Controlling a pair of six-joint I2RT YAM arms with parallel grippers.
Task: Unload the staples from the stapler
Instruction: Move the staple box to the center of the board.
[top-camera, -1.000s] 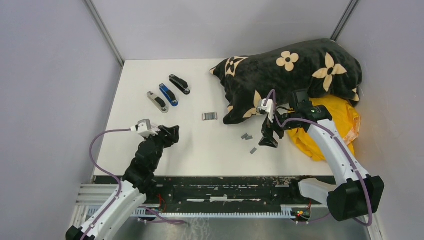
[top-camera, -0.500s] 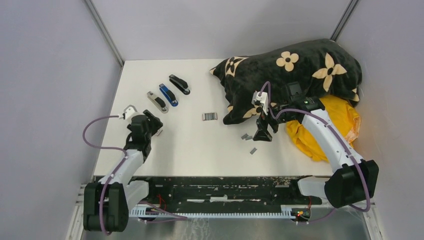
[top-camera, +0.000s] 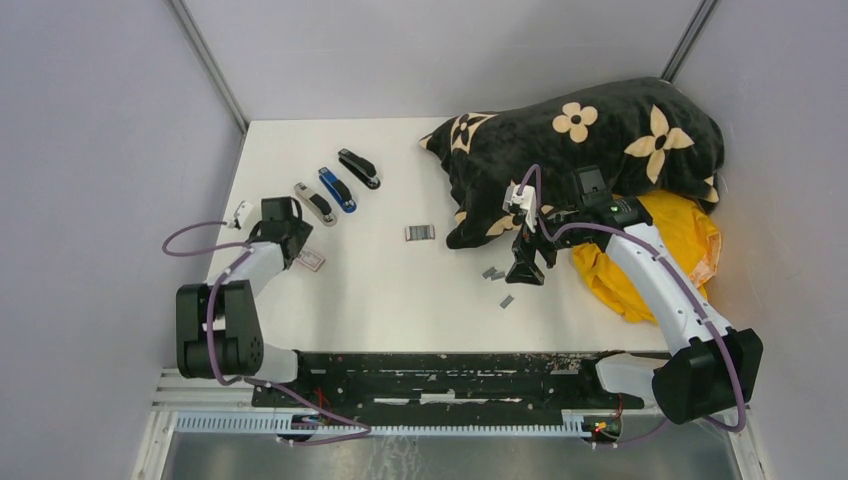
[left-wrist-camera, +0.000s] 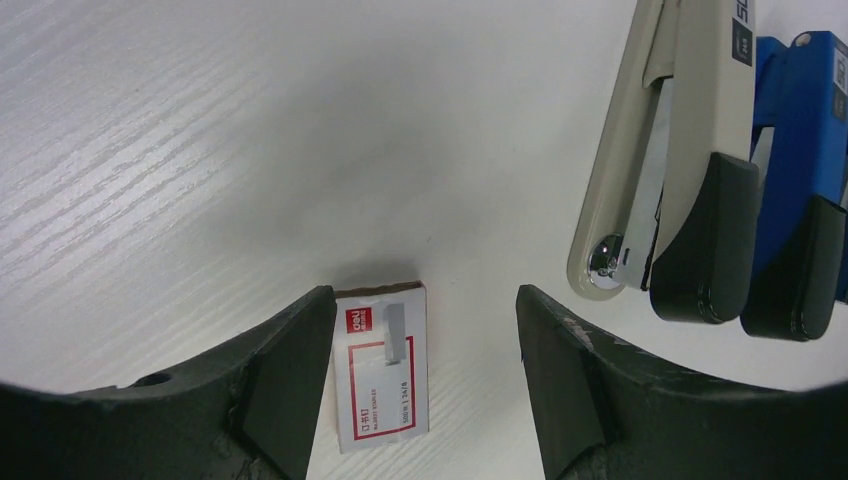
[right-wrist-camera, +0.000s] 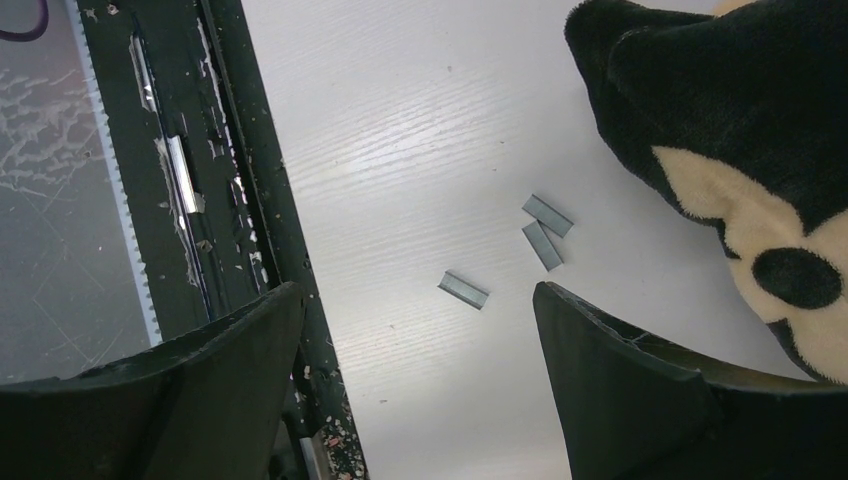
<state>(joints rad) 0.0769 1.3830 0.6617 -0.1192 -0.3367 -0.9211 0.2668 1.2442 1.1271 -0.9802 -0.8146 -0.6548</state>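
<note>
Three staplers lie in a row at the back left: a beige one (top-camera: 315, 203), a blue one (top-camera: 337, 189) and a black one (top-camera: 359, 168). My left gripper (top-camera: 290, 240) hovers open just in front of them. In the left wrist view the left gripper (left-wrist-camera: 422, 300) has only table and a small white-and-red box (left-wrist-camera: 380, 365) between its fingers, with the beige stapler (left-wrist-camera: 690, 130) and blue stapler (left-wrist-camera: 800, 150) to the right. Loose staples (top-camera: 490, 272) lie on the table under my open right gripper (top-camera: 527, 270). The right wrist view shows three strips of staples (right-wrist-camera: 464, 289) beyond the empty right gripper (right-wrist-camera: 415, 295).
A black cushion with cream flowers (top-camera: 590, 140) and a yellow cloth (top-camera: 680, 240) fill the back right, close to the right arm. A small grey block (top-camera: 419, 232) lies mid-table. The table's dark front rail (right-wrist-camera: 240, 180) runs just behind the right gripper's left finger.
My left arm has swung from the front left back toward the staplers and now hangs over the white-and-red box. The right gripper has shifted slightly left and back.
</note>
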